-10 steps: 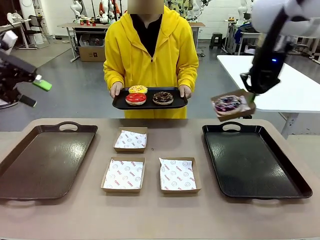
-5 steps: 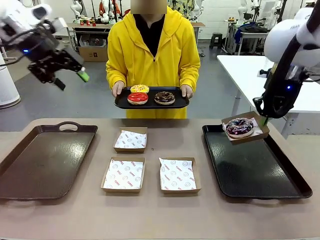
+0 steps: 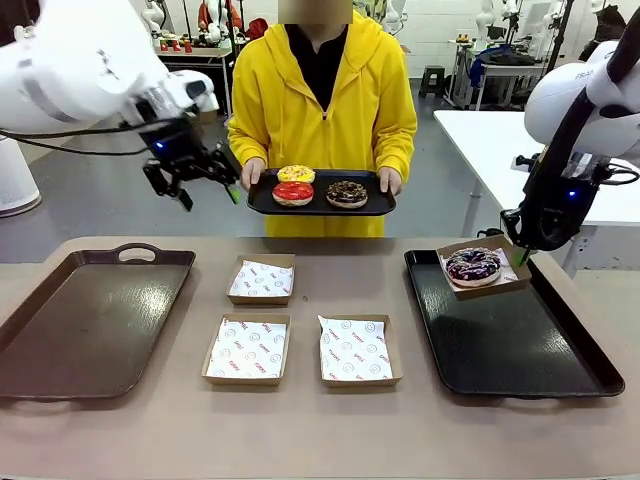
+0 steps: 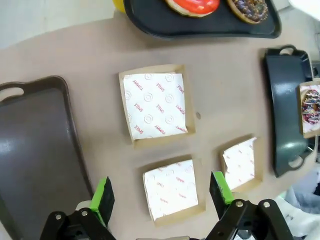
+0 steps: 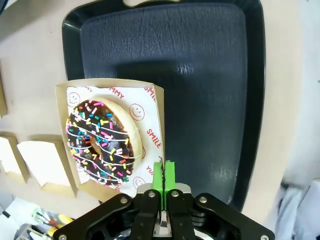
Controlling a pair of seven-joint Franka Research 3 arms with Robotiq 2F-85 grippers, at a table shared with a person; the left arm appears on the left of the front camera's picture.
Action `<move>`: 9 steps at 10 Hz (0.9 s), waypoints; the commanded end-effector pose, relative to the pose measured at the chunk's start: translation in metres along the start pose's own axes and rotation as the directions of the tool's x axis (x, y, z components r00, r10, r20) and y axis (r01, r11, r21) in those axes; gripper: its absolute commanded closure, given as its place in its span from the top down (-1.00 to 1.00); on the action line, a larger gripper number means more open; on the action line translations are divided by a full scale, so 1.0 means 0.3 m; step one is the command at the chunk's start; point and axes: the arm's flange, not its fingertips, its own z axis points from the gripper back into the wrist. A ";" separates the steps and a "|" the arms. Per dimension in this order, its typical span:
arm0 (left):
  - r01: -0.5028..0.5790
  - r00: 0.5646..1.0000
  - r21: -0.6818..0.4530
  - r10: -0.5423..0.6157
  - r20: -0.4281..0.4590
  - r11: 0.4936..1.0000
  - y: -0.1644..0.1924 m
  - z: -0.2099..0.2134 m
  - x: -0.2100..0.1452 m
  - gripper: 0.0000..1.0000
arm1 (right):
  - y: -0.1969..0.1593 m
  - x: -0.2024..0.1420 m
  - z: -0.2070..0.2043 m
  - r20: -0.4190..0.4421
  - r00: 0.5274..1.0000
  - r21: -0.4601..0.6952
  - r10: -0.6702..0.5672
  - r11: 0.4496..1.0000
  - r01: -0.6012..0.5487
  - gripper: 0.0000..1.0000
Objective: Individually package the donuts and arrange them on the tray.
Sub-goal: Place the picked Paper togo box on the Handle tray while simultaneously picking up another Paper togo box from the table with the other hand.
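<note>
Lowest in the front view, three empty paper-lined boxes (image 3: 247,350) sit in the centre of the tan table. A bare brown tray (image 3: 60,340) lies at lower left and a black tray (image 3: 500,340) at lower right.

Over the far end of the black tray, at middle right, the right gripper (image 3: 522,255) is pinched shut on the edge of a cardboard box (image 3: 515,283) holding the purple sprinkled donut (image 3: 473,265). A second ago this box hung higher, off the tray's far edge. It has since come down over the tray's far end, but still hangs well above it. In the right wrist view the green pads (image 5: 163,175) meet on the box rim beside the donut (image 5: 105,142). This first packaged donut looks on its way to being set down.

At upper left, the left gripper (image 3: 208,192) has swung in from the picture's left edge. It now hangs just beside the left end of the serving tray (image 3: 320,208) the person holds, its jaws spread wide and empty. That suggests the next pick is starting.

Farthest back, at top centre, the person's tray carries the yellow donut (image 3: 296,174), red donut (image 3: 293,192) and chocolate donut (image 3: 347,193), all unpackaged.
</note>
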 end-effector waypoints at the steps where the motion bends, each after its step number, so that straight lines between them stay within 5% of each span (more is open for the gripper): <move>1: -0.015 1.000 0.071 0.015 -0.005 0.997 -0.054 -0.086 0.059 1.00 | 0.004 0.001 0.018 -0.003 1.000 -0.016 0.001 1.000 -0.001 -0.98; 9: 0.070 0.997 0.224 -0.064 -0.035 0.972 -0.061 -0.413 0.063 1.00 | 0.004 0.001 0.018 -0.003 1.000 -0.016 0.001 1.000 -0.001 -0.98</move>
